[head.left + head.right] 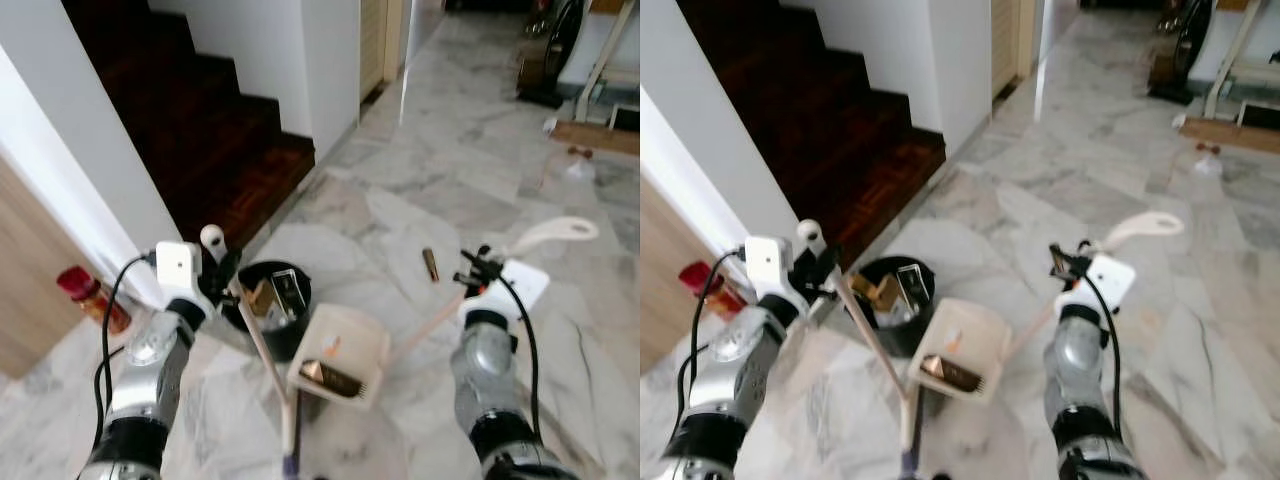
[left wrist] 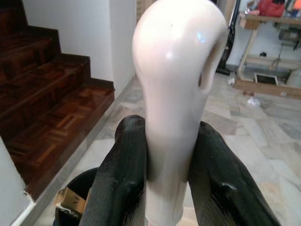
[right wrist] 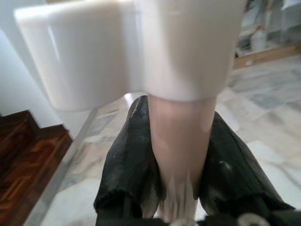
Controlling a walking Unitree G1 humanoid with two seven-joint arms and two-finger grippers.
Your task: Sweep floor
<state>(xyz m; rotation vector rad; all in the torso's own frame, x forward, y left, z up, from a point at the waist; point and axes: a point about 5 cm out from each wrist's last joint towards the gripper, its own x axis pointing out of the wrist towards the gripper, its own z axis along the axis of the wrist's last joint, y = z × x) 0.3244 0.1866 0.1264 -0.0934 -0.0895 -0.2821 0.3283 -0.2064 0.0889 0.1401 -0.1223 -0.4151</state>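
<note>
The marble floor [image 1: 480, 170] runs off toward twelve o'clock, with the dark wooden stairs [image 1: 200, 110] rising at eleven. Close in front of the robot a black bin [image 1: 285, 330] stands at about eleven, holding packets. Touching its rim on the three o'clock side, the cream dustpan [image 1: 345, 350] is tipped, a brown wrapper [image 1: 325, 375] lying in it; its long handle slants toward two o'clock into the right gripper [image 3: 181, 155], whose jaws are clamped on it. The left gripper [image 2: 164, 165] squeezes the broom handle [image 2: 176, 70] just below its rounded end. A small brown scrap [image 1: 430, 263] lies at one o'clock.
</note>
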